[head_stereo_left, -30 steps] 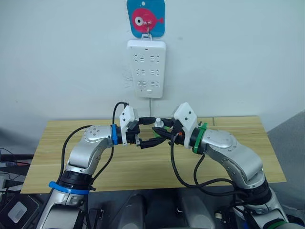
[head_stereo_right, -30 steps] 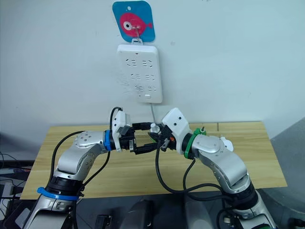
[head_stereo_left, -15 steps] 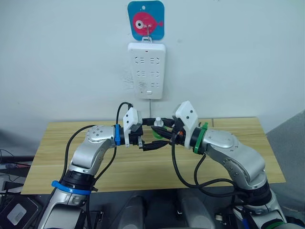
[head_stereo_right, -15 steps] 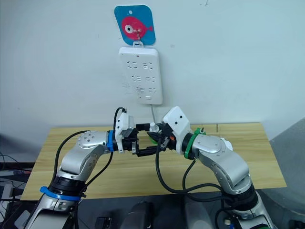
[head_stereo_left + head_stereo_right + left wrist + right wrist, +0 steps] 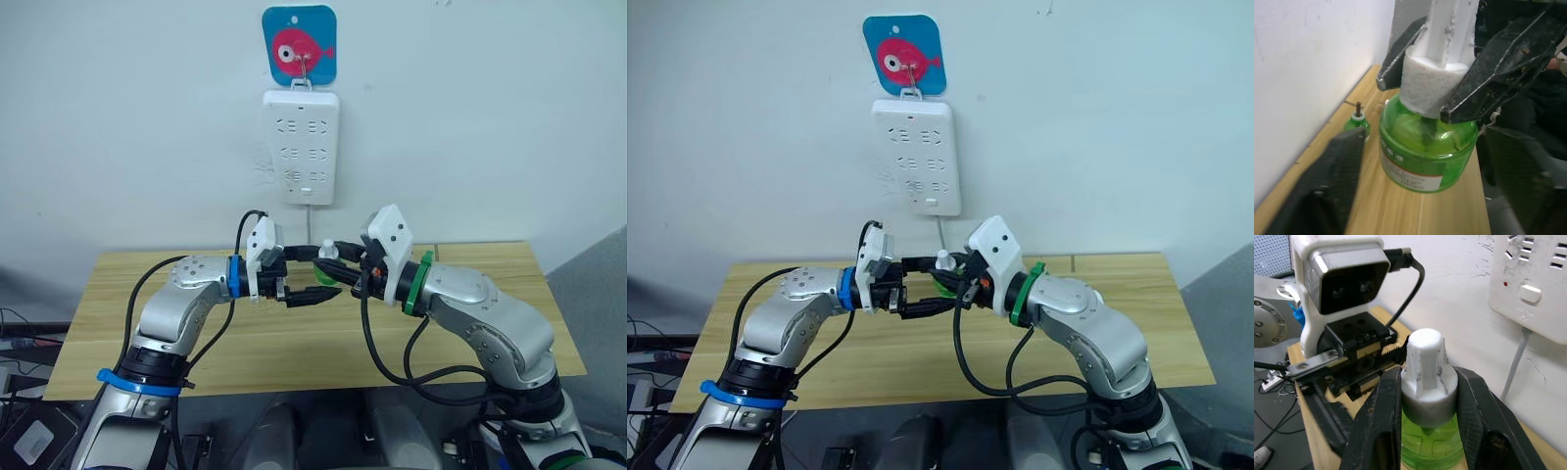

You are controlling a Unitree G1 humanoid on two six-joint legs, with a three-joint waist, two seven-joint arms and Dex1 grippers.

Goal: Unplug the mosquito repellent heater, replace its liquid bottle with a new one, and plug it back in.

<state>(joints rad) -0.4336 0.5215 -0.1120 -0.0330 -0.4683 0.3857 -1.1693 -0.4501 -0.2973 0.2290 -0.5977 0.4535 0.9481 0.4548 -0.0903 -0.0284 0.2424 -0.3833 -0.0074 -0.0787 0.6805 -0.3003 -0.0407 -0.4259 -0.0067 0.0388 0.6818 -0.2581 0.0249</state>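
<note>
— Cap work, I'd guess. The right gripper is clamped on it, holding the green bottle above the desk.
— And the left gripper?
— Spread wide around the bottle's body. It should close squarely before any twisting. Mind the small bottle by the wall; the strip hangs overhead.

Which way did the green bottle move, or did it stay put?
No, it has not noticeably moved. The green bottle, in the right hand, sits just right of the white cord under the power strip, as before.
</note>
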